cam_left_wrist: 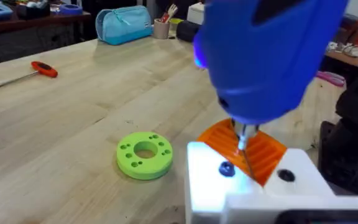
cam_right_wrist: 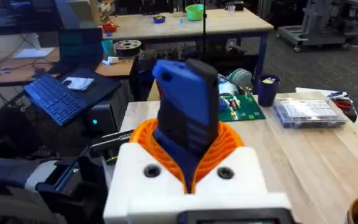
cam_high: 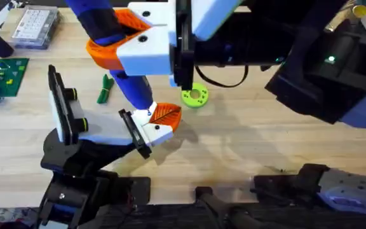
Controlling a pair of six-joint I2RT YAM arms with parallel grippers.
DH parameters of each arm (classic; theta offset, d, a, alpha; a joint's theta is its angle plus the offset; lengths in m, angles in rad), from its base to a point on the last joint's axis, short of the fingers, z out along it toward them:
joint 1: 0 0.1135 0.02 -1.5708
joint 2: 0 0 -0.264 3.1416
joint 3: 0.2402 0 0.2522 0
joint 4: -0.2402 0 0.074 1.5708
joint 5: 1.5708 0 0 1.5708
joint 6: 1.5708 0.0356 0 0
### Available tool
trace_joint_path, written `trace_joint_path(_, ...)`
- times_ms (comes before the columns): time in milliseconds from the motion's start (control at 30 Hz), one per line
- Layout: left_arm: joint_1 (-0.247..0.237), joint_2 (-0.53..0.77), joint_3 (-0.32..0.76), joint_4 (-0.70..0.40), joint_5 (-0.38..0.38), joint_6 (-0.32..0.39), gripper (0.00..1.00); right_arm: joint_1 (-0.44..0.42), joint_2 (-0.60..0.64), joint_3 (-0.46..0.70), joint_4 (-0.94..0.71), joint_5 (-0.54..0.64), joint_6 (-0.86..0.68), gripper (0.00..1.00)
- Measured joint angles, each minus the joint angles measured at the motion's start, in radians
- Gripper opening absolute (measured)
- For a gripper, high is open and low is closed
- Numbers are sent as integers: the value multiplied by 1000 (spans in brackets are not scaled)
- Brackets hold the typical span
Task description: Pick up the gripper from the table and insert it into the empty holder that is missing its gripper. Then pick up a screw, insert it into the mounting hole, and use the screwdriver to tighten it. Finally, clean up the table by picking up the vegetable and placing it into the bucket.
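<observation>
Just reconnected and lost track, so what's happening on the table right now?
The blue screwdriver is held upright, its bit down on the white gripper with the orange finger, which already sits in the black holder on the left arm. In the left wrist view the bit meets the piece close to a blue-looking screw head, so this looks like the tightening step. The green vegetable lies on the table, not yet cleaned up. A lime-green ring sits nearby.

A robotics lab: workbenches, a laptop (cam_right_wrist: 58, 96) and a circuit board (cam_right_wrist: 238, 107) beyond the wooden table (cam_right_wrist: 316, 155).
</observation>
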Motion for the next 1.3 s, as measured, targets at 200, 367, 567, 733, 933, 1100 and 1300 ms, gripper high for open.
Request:
trace_joint_path(200, 0, 0, 0, 0, 0, 0, 15, 0, 0, -8, 0, 0, 0, 27)
trace_joint_path(367, 0, 0, 0, 0, 0, 0, 15, 0, 0, -11, 0, 0, 0, 27)
trace_joint_path(567, 0, 0, 0, 0, 0, 0, 15, 0, 13, -15, 2, 0, 0, 27)
trace_joint_path(733, 0, 0, 0, 0, 0, 0, 15, 0, 35, -16, 24, 0, 0, 27)
trace_joint_path(933, 0, 0, 0, 0, 0, 0, 15, 0, 45, -16, 38, 0, 0, 27)
trace_joint_path(1100, 0, 0, 0, 0, 0, 0, 15, 0, 45, -17, 40, 0, 0, 27)
trace_joint_path(1300, 0, 0, 0, 0, 0, -1, 15, 0, 45, -17, 26, 0, 0, 27)
